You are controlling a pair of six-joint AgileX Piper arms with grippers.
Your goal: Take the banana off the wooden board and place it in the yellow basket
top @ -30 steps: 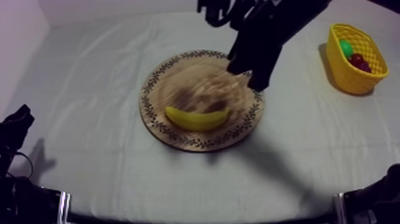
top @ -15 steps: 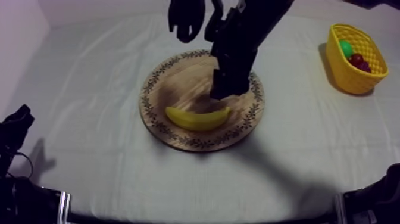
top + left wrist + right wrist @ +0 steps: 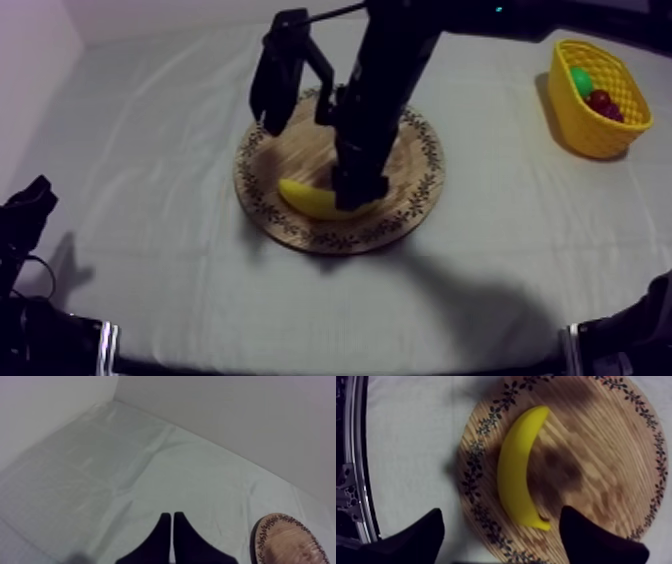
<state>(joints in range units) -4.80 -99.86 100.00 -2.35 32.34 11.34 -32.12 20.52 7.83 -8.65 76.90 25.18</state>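
The yellow banana (image 3: 308, 199) lies on the front part of the round wooden board (image 3: 410, 175) in the middle of the table. My right arm reaches in from the upper right, and its gripper (image 3: 354, 190) hangs low over the banana's right half, hiding that end. In the right wrist view the gripper (image 3: 502, 518) is open, its black fingers (image 3: 421, 538) standing wide on either side of the banana (image 3: 517, 471) on the board (image 3: 601, 461). The yellow basket (image 3: 575, 120) stands at the far right. My left gripper (image 3: 172, 523) is shut, resting low at the left, well away from the board.
A green fruit (image 3: 581, 80) and a small red fruit (image 3: 603, 101) lie in the basket. Open cloth lies left of and in front of the board. A metal frame (image 3: 356, 461) runs along the table's edge past the board.
My right arm has swung left and down across the board until it is over the banana, and its fingers have spread wide. The banana and left arm have not moved.
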